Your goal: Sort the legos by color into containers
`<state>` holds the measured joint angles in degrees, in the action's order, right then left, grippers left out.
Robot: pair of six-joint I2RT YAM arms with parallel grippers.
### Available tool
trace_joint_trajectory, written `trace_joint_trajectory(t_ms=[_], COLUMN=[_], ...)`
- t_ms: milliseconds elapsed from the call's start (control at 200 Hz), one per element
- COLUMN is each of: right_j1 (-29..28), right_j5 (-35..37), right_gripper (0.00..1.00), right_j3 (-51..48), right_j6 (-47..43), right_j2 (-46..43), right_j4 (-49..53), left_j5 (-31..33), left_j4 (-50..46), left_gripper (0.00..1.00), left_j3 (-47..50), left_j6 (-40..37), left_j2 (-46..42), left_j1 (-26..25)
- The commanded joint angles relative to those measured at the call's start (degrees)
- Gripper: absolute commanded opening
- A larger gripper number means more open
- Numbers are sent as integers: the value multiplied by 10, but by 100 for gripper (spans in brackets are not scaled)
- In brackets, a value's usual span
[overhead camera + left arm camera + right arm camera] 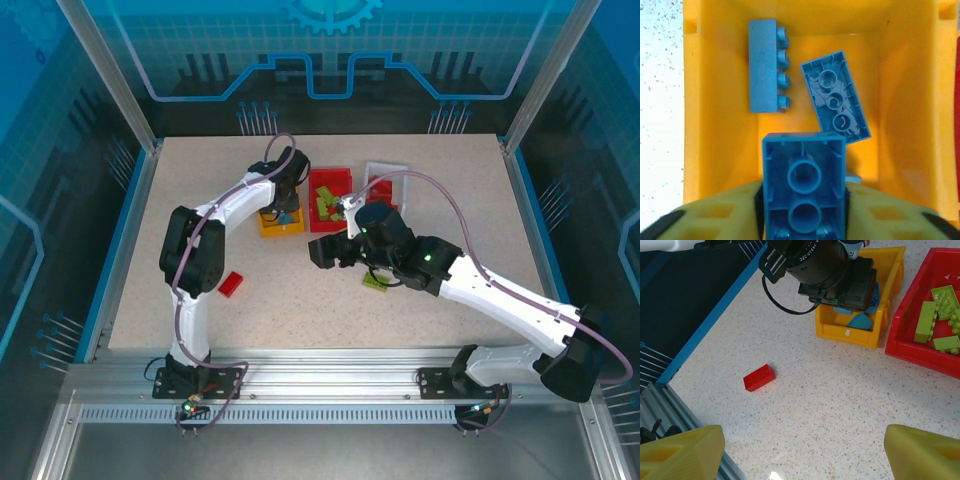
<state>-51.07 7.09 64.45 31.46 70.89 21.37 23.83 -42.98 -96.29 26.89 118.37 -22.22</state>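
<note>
My left gripper (804,210) hangs over the yellow-orange container (715,150) and is shut on a blue lego (804,170), which shows its hollow underside. Three more blue legos (764,65) lie on that container's floor. From above, the left gripper (285,205) sits over the yellow container (268,226). My right gripper (802,450) stands open above bare table, with nothing between its fingers. A red lego (759,377) lies to its far left on the table. The red container (905,347) holds lime green legos (925,322). A lime green lego (378,281) lies under the right arm.
The white container (385,168) stands right of the red one (330,180) at the back and holds red pieces. The table's left edge and a metal rail (670,400) run some way from the right gripper. Open tabletop lies around the red lego (231,284).
</note>
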Motion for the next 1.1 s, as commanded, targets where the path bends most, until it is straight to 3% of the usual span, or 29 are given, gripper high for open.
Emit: trace_joint_trajectory(t_ms=[0,330,595,755,855,1096], right_j1=[2,-4,-76,-121,-136,-149], right_j5=[-1,-5,27,16,6,-12], right_gripper=[85,84,82,81,81,86], right_j3=[-12,-4,57,151,246,452], right_j6=[11,17,137,232,283,322], right_j2=[-8,21,176,309,399,570], right_j4=[-19,-12,4,15,73,143], left_j5=[13,28,70,95,106,110], left_j4=[-10,-2,7,12,-6,-78], left_gripper=[53,56,56,56,56,56], left_j3=[-2,28,187,302,342,362], left_j6=[-7,-14,45,100,126,143], left_j2=[-1,-108,-399,-611,-711,-806], left_j1=[3,-25,-33,-34,-35,-36])
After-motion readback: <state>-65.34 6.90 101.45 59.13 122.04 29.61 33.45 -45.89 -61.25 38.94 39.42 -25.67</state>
